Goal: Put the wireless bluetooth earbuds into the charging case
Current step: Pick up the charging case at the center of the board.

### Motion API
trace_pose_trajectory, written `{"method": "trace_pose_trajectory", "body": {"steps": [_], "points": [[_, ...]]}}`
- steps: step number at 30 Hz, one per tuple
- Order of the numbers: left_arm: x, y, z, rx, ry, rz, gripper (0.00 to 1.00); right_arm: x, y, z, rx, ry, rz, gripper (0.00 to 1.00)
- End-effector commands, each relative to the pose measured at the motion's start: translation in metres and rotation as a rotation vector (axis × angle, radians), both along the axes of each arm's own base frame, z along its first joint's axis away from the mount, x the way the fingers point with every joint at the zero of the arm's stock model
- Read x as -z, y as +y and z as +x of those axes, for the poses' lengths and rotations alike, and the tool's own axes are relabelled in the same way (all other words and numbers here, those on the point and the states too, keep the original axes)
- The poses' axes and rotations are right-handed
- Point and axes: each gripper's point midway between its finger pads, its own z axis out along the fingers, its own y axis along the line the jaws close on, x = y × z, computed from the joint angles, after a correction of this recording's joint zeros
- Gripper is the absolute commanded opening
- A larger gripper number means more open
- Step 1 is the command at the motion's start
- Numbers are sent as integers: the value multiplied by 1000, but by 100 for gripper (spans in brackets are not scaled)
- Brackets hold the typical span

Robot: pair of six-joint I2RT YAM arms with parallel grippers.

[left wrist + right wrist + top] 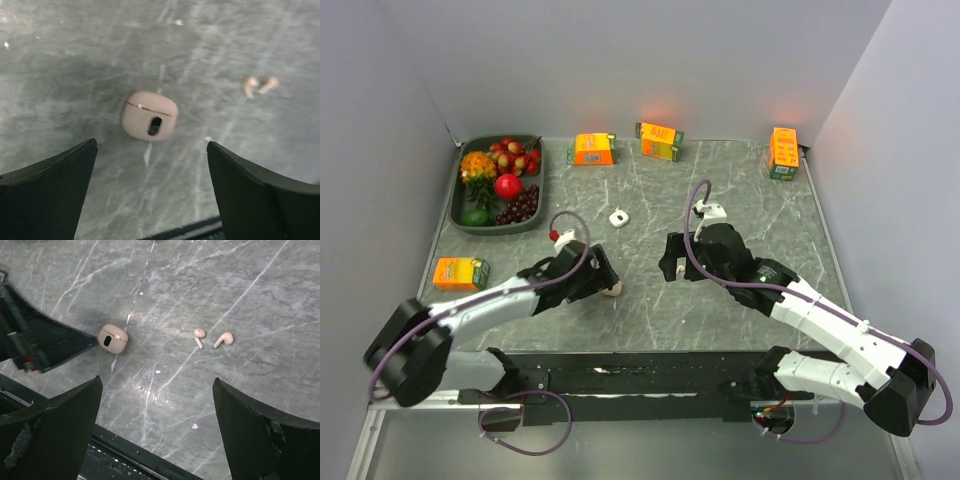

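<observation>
Your left gripper [151,150] hung wide open and empty just to the left of the charging case [150,116]. The case lay on the grey marbled worktop [740,190] with its oval hole facing up. Your right gripper [156,385] was open and empty too, above the earbuds. The two wireless bluetooth earbuds [199,336] lay side by side to the right of the case, close together and apart from it.

Nothing was held, so you were at the start of the task, with a first pick still to make. A thin gold seam ran across the case and its lid looked shut, though the left wrist view was blurred. You probably needed to steady and open the case before either bud could go in. The buds were tiny and lay flat, so the right gripper would have needed to close down narrowly on one stem.

Nothing lay between the grippers and these pieces. A second small white piece [617,217] sat farther back and could have been mistaken for the case. The fruit tray [457,200] at far left and the orange cartons [593,149] were well apart.
</observation>
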Motion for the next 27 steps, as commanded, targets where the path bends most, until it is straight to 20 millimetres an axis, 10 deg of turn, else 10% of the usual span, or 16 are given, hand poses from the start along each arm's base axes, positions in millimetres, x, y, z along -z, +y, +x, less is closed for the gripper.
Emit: {"method": "trace_pose_trajectory", "body": {"steps": [1,27], "points": [[10,6,15,-34,42,242,96,-15,-2,4,15,-39,25,99],[36,-34,-2,263,7,425,92,-6,-2,6,9,-35,-6,99]]}}
